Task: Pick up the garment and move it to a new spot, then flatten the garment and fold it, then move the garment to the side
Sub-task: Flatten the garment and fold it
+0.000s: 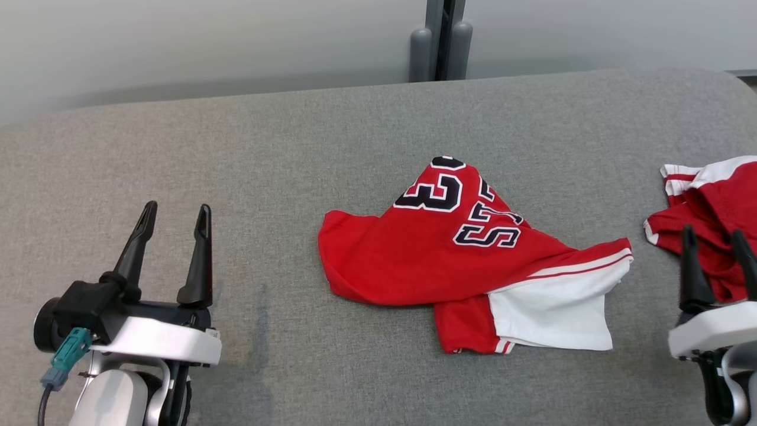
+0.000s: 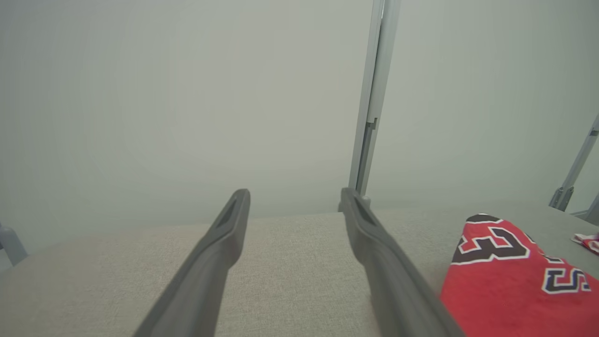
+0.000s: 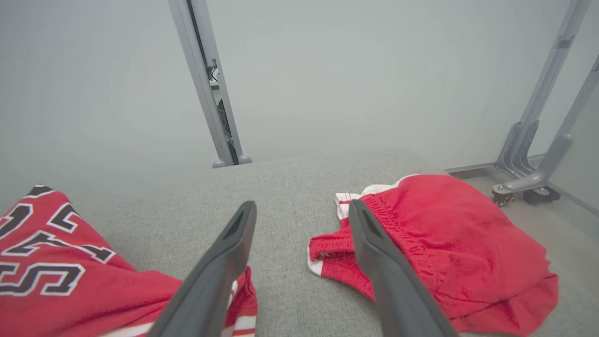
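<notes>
A crumpled red garment [image 1: 449,260], a jersey with black-and-white numbers and a white panel, lies in the middle of the grey padded table [image 1: 236,148]. It also shows in the left wrist view as the jersey [image 2: 505,285] and in the right wrist view as the jersey [image 3: 56,281]. My left gripper [image 1: 176,207] is open and empty at the lower left, well clear of it; its fingers [image 2: 295,194] point over bare table. My right gripper [image 1: 712,231] is open at the lower right, its fingers [image 3: 302,206] apart over the table, holding nothing.
A second red garment with a white trim, bunched shorts [image 1: 715,207], lies at the table's right edge, just beyond my right fingers [image 3: 449,243]. A grey post [image 1: 440,41] stands behind the table. A wheeled metal frame [image 3: 529,182] sits on the floor at the right.
</notes>
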Robot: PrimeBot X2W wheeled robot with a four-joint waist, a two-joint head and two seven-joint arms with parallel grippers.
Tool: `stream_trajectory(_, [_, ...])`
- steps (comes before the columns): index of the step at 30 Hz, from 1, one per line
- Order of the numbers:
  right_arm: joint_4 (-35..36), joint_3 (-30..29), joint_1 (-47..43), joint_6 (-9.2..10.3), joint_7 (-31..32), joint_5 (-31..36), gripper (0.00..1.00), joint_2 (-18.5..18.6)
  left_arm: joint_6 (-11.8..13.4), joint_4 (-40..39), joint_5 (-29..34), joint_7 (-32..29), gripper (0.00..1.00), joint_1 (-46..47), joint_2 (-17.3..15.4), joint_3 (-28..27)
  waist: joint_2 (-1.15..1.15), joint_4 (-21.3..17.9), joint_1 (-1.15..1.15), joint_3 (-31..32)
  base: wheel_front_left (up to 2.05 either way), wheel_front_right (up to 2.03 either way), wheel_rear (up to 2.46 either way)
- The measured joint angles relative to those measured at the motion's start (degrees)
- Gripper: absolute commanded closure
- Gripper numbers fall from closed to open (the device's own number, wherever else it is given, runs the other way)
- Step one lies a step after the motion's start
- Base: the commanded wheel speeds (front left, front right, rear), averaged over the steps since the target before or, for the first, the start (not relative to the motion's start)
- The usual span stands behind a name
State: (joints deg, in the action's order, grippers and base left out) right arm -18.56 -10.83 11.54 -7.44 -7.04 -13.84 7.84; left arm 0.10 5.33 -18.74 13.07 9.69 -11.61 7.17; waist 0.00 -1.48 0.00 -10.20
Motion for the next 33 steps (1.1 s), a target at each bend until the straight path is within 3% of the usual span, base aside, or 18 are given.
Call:
stream_trajectory(4, [8.15, 0.71, -1.04, -0.05, 1.54, 4.23, 0.00, -2.69, 0.99, -1.12, -0.04, -0.54, 0.00, -1.34, -0.37, -0.36, 0.00, -0.24, 0.00, 1.40, 0.00, 0.00, 0.00])
stream_trajectory(14, [23.92, 7.12, -7.33, -0.04, 6.71, 5.49, 0.00, -4.53, 2.70, -3.89, -0.04, -1.97, 0.00, -5.17, -0.87, -0.60, 0.00, -0.41, 0.00, 4.18, 0.00, 0.00, 0.00])
stream_trajectory(33, [27.19, 8.27, -10.92, -0.04, 9.24, 4.02, 0.00, -4.97, 3.50, -6.00, -0.53, -3.97, 0.00, -7.16, -1.59, 0.64, 0.00, 0.82, 0.00, 4.66, 0.00, 0.00, 0.00])
